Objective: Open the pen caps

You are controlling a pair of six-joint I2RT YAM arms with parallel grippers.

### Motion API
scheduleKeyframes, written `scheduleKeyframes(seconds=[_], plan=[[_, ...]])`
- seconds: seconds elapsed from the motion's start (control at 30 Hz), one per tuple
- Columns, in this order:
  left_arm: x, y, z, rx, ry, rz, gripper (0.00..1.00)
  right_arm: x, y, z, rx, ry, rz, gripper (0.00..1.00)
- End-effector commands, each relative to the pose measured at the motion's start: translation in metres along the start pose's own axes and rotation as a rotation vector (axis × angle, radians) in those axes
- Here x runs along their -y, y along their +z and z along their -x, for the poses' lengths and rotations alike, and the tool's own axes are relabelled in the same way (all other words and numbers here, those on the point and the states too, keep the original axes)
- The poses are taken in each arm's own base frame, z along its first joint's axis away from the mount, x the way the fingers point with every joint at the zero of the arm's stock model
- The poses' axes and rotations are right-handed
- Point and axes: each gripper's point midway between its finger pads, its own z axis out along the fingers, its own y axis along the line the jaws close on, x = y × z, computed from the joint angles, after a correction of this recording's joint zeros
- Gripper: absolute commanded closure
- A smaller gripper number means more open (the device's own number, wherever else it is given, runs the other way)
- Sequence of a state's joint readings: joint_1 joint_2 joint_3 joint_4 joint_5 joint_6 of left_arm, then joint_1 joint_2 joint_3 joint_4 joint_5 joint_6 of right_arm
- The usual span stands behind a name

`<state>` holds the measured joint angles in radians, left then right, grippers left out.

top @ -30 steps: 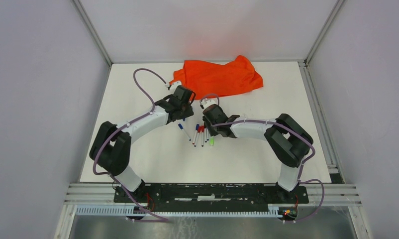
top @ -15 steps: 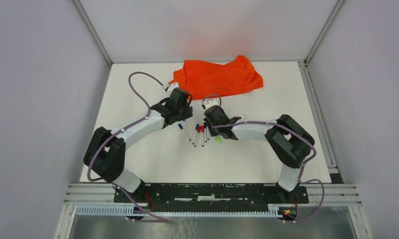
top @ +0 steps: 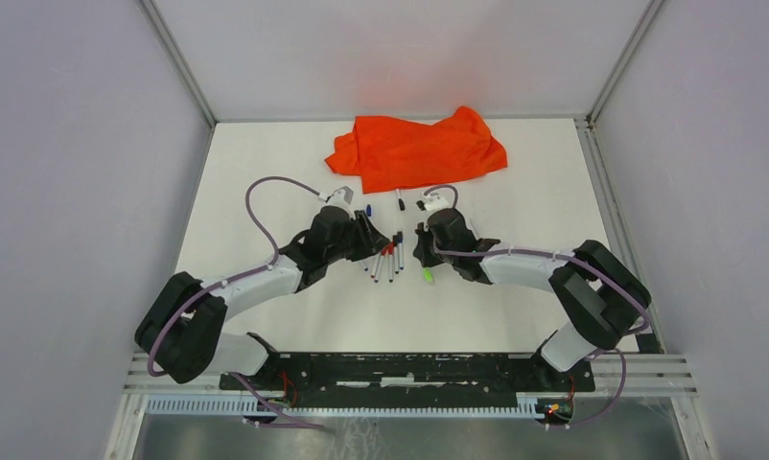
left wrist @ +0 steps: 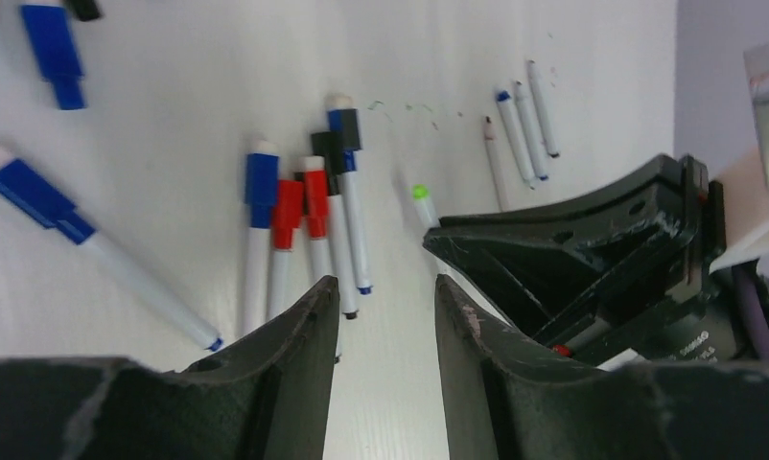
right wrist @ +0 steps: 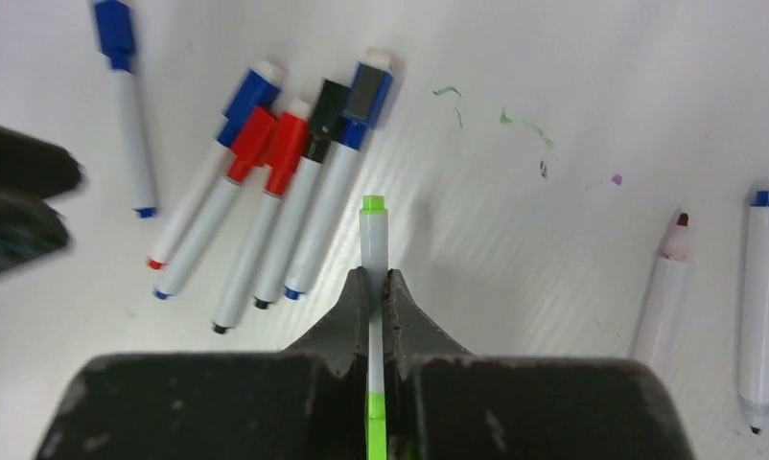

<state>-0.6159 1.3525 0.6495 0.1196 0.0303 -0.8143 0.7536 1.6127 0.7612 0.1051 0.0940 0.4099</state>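
Observation:
Several capped pens lie side by side, white barrels with blue, red and black pen caps; they also show in the top view. My right gripper is shut on the white barrel of a green pen, whose green cap lies back between the fingers. In the top view the right gripper sits just right of the row. My left gripper is open and empty, low over the table beside the row's cap ends, facing the right gripper.
An orange cloth lies at the back. A separate blue-capped pen and a blue piece lie left of the row. Uncapped pens rest to the right. Ink marks spot the white table.
The right gripper has shut on the green pen and shifted it slightly right. Both arms have drawn nearer; the left gripper has come in beside the row, opening a little wider.

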Motion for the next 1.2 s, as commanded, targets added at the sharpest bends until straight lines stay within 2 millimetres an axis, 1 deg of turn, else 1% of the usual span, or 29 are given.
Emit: scheduleKeyframes(seconds=[0.0,0.17,0.27,0.4,0.8,1.07,1.17], plan=[[0.060,-0.011,0.004,0.058,0.021,-0.268,0.52,-0.039,-0.021,0.050,0.191,0.131,0.223,1.00],[0.072,-0.009,-0.021,0.014,0.056,-0.341,0.52,-0.056,-0.041,0.069,0.280,0.223,0.371,1.00],[0.076,-0.007,-0.031,-0.010,0.066,-0.372,0.52,-0.060,-0.052,0.077,0.317,0.261,0.425,1.00],[0.078,-0.007,-0.035,-0.014,0.064,-0.390,0.52,-0.062,-0.061,0.082,0.345,0.297,0.473,1.00],[0.076,-0.009,-0.050,-0.038,0.066,-0.419,0.53,-0.060,-0.075,0.090,0.403,0.406,0.559,1.00],[0.063,-0.008,-0.059,-0.047,0.059,-0.388,0.53,-0.058,-0.080,0.095,0.428,0.437,0.586,1.00],[0.062,-0.007,-0.061,-0.050,0.052,-0.392,0.52,-0.060,-0.081,0.097,0.433,0.442,0.596,1.00]])
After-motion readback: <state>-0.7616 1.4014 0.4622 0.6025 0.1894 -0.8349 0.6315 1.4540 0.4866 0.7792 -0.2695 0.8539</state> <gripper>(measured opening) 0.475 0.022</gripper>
